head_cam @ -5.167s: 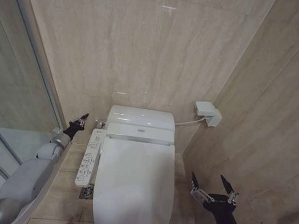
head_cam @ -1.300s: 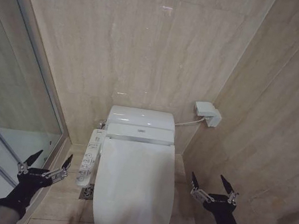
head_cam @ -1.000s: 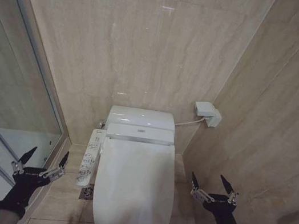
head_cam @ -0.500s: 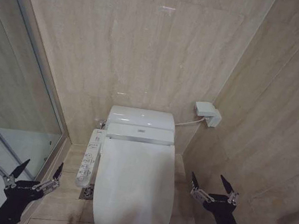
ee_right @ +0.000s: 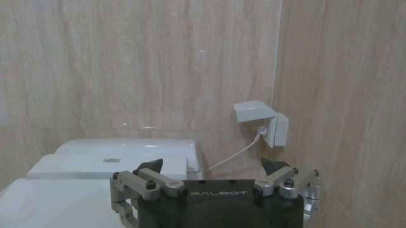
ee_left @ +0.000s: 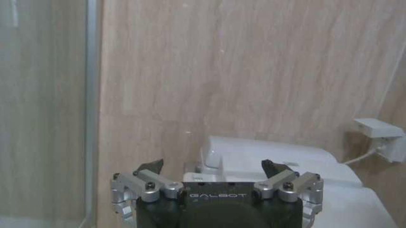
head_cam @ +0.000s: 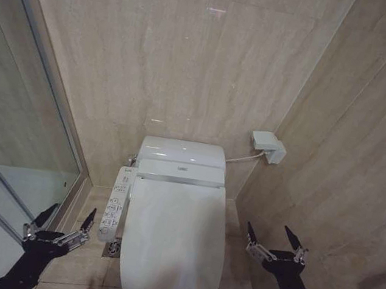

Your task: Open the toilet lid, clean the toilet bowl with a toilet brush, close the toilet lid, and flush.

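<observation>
The toilet lid (head_cam: 174,242) lies shut between both grippers, its long axis running away from the robot. The left gripper (head_cam: 60,230) and the right gripper (head_cam: 277,246) are held beside it, jaws spread, empty.

Beige tiled floor (head_cam: 86,264), as I see it from the head view: the white ceramic toilet bowl (head_cam: 125,282) (lid down) stands on it, a small round metal drain (head_cam: 112,248) just beside its base.
</observation>
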Robot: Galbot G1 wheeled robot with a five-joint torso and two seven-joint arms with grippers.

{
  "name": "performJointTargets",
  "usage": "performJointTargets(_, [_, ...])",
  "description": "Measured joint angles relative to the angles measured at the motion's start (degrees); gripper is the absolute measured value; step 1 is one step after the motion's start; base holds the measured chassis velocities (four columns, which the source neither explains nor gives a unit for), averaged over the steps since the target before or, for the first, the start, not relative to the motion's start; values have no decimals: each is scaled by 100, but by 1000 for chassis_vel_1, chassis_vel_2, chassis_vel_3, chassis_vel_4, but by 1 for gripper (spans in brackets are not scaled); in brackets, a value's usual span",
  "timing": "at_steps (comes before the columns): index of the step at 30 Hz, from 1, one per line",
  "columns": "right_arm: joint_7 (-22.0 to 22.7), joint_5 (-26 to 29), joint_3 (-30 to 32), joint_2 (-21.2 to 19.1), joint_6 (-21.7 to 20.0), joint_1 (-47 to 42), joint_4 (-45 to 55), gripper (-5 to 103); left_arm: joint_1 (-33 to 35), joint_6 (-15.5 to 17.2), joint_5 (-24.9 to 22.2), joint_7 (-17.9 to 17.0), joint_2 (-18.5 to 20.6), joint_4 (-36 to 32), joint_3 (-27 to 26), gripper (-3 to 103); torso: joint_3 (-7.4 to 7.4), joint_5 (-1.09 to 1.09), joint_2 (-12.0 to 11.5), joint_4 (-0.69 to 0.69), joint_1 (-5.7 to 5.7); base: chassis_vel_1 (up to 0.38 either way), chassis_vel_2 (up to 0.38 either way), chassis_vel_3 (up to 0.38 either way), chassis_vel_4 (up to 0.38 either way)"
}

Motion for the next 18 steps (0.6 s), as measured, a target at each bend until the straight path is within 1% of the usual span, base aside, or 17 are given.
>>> performJointTargets(3, [0,0,0,0,0,0,0,100,-41,65,11,25,23,0,5,100,0,0,0,0,0,0,0,0,0])
performJointTargets(8, [0,0,0,0,0,0,0,100,13,79,223,10,60,0,-54,100,0,0,0,0,0,0,0,0,0])
performJointTargets(11, [0,0,0,0,0,0,0,100,53,-111,586,-37,44,1,-70,100,0,0,0,0,0,0,0,0,0])
performJointTargets(12, [0,0,0,0,0,0,0,100,53,-111,586,-37,44,1,-70,100,0,0,0,0,0,0,0,0,0])
performJointTargets(15, [0,0,0,0,0,0,0,100,80,-354,998,-89,16,1,-90,100,0,0,0,0,0,0,0,0,0])
performJointTargets(18, [0,0,0,0,0,0,0,100,103,-398,1068,-117,7,2,-104,100,0,0,0,0,0,0,0,0,0])
